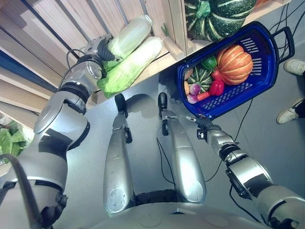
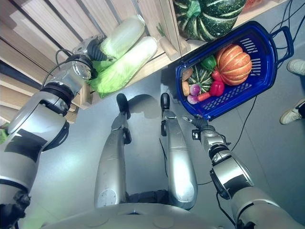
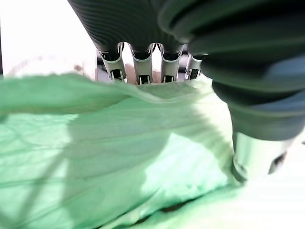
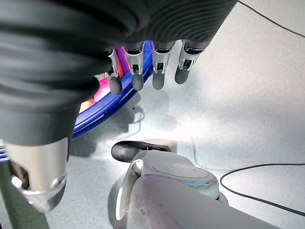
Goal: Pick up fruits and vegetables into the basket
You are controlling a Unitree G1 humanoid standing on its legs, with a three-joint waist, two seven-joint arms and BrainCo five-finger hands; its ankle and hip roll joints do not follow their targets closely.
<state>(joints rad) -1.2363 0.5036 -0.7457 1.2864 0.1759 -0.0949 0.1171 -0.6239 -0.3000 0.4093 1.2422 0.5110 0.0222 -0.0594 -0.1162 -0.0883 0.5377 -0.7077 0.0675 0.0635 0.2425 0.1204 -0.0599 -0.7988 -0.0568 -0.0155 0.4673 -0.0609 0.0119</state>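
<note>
Two pale green napa cabbages lie side by side on the wooden shelf [image 1: 157, 64]: an upper one [image 1: 131, 33] and a lower one [image 1: 128, 67]. My left hand [image 1: 97, 47] rests against their leafy ends, and green cabbage leaf [image 3: 119, 157] lies right under it in the left wrist view. On the floor to the right stands the blue basket [image 1: 267, 43], holding an orange pumpkin [image 1: 234, 63], a small striped green squash [image 1: 200, 78], a red pepper [image 1: 217, 87] and other small produce. My right hand [image 1: 204, 125] hangs open just off the basket's near rim [image 4: 109, 107], its fingers [image 4: 159, 76] relaxed and empty.
A large dark green squash [image 1: 219, 14] sits on the shelf beyond a wooden divider [image 1: 176, 28], right above the basket. A person's white shoes [image 1: 295, 67] stand on the grey floor at the right edge. Leafy greens [image 1: 9, 140] show at the far left.
</note>
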